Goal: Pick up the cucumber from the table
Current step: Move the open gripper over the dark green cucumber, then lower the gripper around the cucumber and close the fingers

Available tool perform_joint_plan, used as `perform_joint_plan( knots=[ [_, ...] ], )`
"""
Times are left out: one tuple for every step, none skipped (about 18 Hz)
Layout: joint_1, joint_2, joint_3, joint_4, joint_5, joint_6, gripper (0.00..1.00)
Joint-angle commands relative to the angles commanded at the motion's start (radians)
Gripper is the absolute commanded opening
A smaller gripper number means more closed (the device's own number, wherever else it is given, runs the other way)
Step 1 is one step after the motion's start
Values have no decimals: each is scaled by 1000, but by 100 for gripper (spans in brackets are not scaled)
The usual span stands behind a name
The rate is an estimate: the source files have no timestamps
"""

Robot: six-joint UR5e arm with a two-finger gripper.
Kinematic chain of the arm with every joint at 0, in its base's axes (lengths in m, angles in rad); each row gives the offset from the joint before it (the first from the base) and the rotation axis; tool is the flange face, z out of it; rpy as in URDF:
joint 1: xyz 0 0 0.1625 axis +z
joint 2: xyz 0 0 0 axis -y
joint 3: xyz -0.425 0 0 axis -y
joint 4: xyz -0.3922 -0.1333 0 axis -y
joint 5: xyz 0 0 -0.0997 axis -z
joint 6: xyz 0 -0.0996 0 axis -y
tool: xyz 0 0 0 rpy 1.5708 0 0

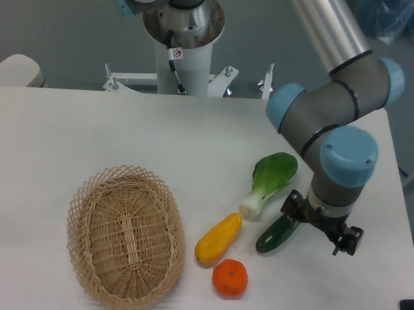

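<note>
Large flat white table [61, 132] with rounded corners, seen from the near side. Grey and light-blue jointed arm [340, 87] reaches in from the far right and bends down over the right part of the tabletop.

Black two-finger gripper [320, 230] hangs below the blue wrist cap, directly over the far end of the dark green, glossy, elongated cucumber [272, 236]. Fingers stand apart, one to the left at the cucumber's upper end, one out to the right over bare table. Jaws are spread, nothing held between them. Whether the left finger touches the cucumber cannot be told; the wrist hides that end.

Cucumber lies flat on the table, angled from near-left to far-right, its near end free and in plain view.

Just left of it, a leafy light-green bok choy [271, 178] with a white stalk, leaf end toward the far right, stalk end pointing near-left. Near the stalk end lies a smooth yellow squash [218, 238], angled much like the cucumber. Just beside the squash's near end sits a small round orange fruit [230, 277].

Well to the left, an oval woven wicker basket [126, 237], tan.

Far side, centre: white cylindrical robot base column [182, 56] with a grey joint on top.
</note>
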Motion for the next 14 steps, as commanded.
perform_joint_plan(
  knots=[
    [0,-2,-14,34,0,3,100],
    [0,-5,-28,54,0,3,100],
    [2,-8,-38,60,0,5,100],
    [0,-11,-40,60,12,5,100],
    [0,-14,-42,59,29,5,100],
    [0,-14,-57,63,40,3,100],
    [-2,-14,-71,74,57,11,100],
    [-6,-14,-75,79,64,24,100],
    [-11,-14,-83,79,66,35,100],
    [-11,-11,-95,80,67,40,100],
    [-12,-6,-104,80,67,41,100],
    [-12,-2,-115,80,66,41,100],
    [-12,3,-117,79,66,43,100],
    [-14,3,-120,79,67,43,100]
  ],
)
